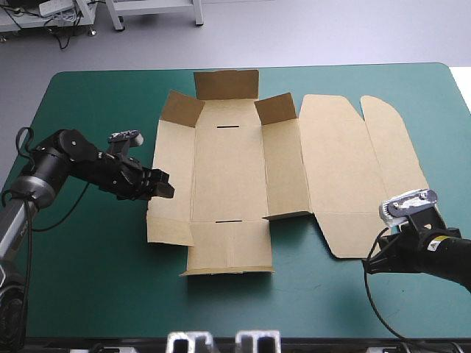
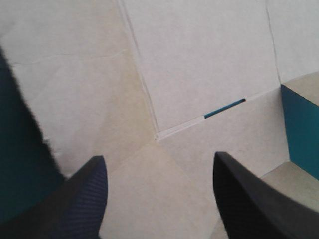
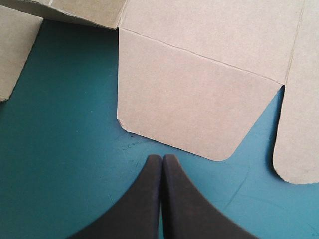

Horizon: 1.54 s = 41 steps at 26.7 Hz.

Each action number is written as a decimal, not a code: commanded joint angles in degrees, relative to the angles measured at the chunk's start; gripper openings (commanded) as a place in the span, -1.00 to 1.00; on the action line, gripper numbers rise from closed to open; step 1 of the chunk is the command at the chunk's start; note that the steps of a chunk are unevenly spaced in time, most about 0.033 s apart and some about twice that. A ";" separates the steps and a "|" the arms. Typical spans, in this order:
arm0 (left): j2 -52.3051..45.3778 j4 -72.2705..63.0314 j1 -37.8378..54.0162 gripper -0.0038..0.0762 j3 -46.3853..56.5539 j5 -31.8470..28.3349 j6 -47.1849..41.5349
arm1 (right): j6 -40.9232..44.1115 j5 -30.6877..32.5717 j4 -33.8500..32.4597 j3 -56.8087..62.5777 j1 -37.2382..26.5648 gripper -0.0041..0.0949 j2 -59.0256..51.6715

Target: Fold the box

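While it lies unfolded at the middle of the bench (image 1: 88, 279), the box (image 1: 228, 176) is entered as one cut sheet of plain brown board, matt and smooth, scored with straight creases.

Item: base panel (image 1: 228, 173), long and rectangular. It is cut with a narrow far slot (image 1: 228, 127) and a narrow near slot (image 1: 228, 220), each on a crease. My left wrist view shows teal-green through one slot.

Item: three far flaps (image 1: 227, 86), tilted up off the cover. The other panels lie flat or nearly so.

Item: lid panel (image 1: 335, 162) on the sheet's right side, flat, with rounded lobes at its far edge. The near tab (image 3: 194, 109) has a straight side, a slanted side and rounded corners.

Item: cover (image 1: 412, 95), teal-green and smooth, faintly scuffed beside the near tab.

Item: my left tool (image 1: 165, 187), at the sheet's left edge above the left wall panel. Its black fingers (image 2: 87, 199) stand well apart and grip nothing. They show a fine woven texture.

Item: my right tool (image 3: 162, 158), at the bench's near right. Its tip is over bare cover, just short of the near tab and apart from the board. The fingers are pressed together in one pointed arch, with nothing between them.
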 commanded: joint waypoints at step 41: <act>14.84 -27.95 4.48 -0.92 -1.56 3.38 20.78 | -0.63 -2.70 1.31 -1.25 0.22 -0.95 -0.24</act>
